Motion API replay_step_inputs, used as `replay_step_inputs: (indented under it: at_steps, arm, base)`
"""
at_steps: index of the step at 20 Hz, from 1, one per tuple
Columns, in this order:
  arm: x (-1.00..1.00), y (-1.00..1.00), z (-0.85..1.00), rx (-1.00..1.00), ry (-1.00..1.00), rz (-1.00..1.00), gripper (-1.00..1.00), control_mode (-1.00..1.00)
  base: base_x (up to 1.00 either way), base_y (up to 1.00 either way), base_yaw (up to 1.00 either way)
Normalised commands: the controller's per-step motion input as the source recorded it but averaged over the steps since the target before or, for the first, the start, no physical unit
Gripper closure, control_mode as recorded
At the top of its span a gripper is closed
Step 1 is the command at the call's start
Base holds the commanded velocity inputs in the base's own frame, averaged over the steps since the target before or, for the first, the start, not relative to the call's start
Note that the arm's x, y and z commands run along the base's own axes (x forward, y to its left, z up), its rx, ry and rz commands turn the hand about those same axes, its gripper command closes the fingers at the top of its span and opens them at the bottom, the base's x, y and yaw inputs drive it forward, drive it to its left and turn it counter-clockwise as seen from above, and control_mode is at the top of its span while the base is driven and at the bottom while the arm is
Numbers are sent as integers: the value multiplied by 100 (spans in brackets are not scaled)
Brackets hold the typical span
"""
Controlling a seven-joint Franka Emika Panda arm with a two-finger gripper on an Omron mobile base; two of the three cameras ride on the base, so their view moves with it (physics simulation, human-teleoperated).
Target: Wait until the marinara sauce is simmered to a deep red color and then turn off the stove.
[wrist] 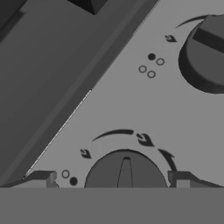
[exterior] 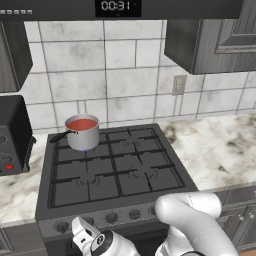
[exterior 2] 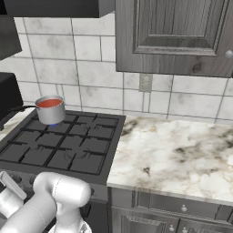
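The marinara sauce (exterior: 81, 124) (exterior 2: 49, 103) is an orange-red disc inside a small steel saucepan (exterior: 84, 136) (exterior 2: 51, 113). The pan stands on the back-left burner of the stove (exterior: 115, 170) (exterior 2: 63, 145), with a blue flame under it. In the hand view my gripper (wrist: 112, 180) is open. Its fingertips (wrist: 41, 179) stand either side of a round front knob (wrist: 125, 170) without touching it. A second knob (wrist: 208, 52) sits further along the panel. My wrist (exterior: 97, 242) hangs low in front of the knob row (exterior: 111, 217).
A black box-shaped appliance (exterior: 12, 135) stands left of the stove. Marble counter (exterior: 220, 150) (exterior 2: 177, 154) runs to the right, with a wall outlet (exterior: 178, 85) above it. Dark cabinets (exterior 2: 177, 36) hang overhead. A display (exterior: 117, 6) reads 00:31.
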Motion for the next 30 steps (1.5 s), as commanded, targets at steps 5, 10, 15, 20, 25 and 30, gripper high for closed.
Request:
replay_step_inputs:
  at_steps: [5,10,15,20,25,30]
  arm:
    - [0,0,0,0,0,0,-100,-100]
    - [0,0,0,0,0,0,-100,-100]
    - [0,0,0,0,0,0,-100,-100]
    - [0,0,0,0,0,0,-100,-100]
    - [0,0,0,0,0,0,-100,-100]
    - [0,0,0,0,0,0,-100,-100]
  base:
    - [0,0,0]
    - [0,0,0]
    - [0,0,0]
    - [0,0,0]
    - [0,0,0]
    - [0,0,0]
